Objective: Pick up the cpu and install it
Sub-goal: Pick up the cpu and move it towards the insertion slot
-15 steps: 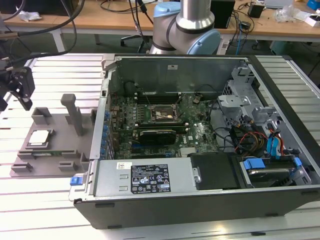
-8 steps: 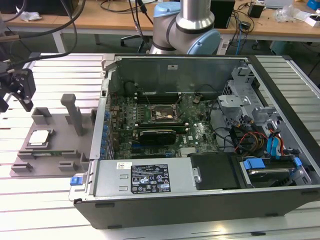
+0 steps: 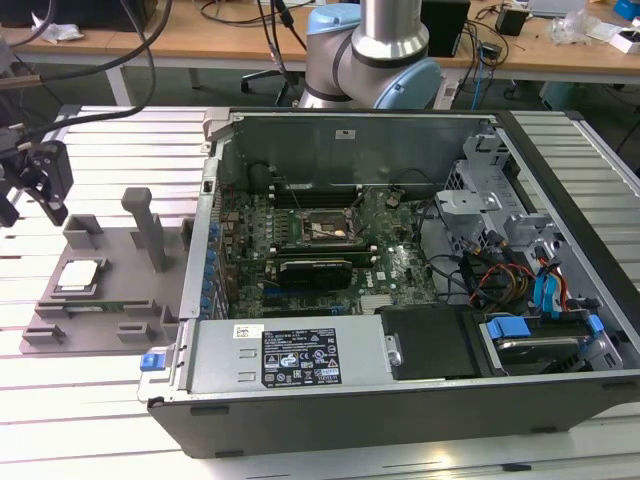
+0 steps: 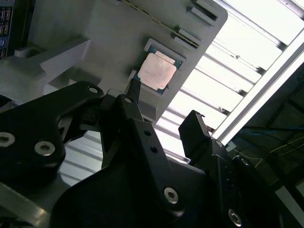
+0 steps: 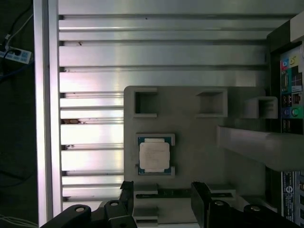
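Black gripper (image 5: 163, 191), its body cut off, fingers spread and empty, hangs near the silver-grey square metal cpu (image 5: 154, 156) seated in the grey plastic tray (image 5: 199, 142).

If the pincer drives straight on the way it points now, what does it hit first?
The open pincer would likely meet the cpu, or the grey fixture tray right beside it; depth is unclear.

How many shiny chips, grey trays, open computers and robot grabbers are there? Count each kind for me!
cpu: 1
grey tray: 1
computer case, lid off: 1
gripper, open: 1
Total: 4
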Tool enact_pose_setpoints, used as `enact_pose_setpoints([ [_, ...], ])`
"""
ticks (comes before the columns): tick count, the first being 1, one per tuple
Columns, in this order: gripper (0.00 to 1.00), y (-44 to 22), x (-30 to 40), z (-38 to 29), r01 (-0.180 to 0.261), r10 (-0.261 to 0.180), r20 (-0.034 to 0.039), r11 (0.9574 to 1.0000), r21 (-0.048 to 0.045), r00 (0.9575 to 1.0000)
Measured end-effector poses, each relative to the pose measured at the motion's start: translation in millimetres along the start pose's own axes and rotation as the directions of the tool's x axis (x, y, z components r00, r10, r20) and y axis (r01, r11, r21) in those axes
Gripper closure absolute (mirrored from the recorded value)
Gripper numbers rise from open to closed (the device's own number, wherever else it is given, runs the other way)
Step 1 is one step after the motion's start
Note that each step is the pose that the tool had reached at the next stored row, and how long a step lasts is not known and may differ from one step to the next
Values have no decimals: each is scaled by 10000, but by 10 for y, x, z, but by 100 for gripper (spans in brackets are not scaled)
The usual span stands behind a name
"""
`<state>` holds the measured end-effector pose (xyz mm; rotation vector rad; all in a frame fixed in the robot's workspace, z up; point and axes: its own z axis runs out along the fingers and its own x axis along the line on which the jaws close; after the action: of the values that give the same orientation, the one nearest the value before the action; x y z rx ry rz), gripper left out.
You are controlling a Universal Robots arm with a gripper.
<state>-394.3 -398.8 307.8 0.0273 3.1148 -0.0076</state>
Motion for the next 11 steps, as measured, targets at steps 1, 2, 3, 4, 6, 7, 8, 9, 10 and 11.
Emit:
enact_pose_setpoints([
  [1,40,0,0,7,0,0,0,10000,0,10000],
  [2,40,0,0,10,0,0,-1,10000,1,10000],
  [3,40,0,0,14,0,0,-1,10000,0,10000],
  [4,40,0,0,20,0,0,-1,10000,0,10000],
  [6,40,0,1,33,0,0,-1,10000,0,10000],
  [7,40,0,1,45,0,0,-1,10000,0,10000],
  [8,40,0,2,49,0,0,-1,10000,0,10000],
  [9,40,0,2,54,0,0,-1,10000,0,10000],
  [10,40,0,2,61,1,-1,0,10000,0,10000],
  [11,40,0,2,68,0,0,0,10000,0,10000],
])
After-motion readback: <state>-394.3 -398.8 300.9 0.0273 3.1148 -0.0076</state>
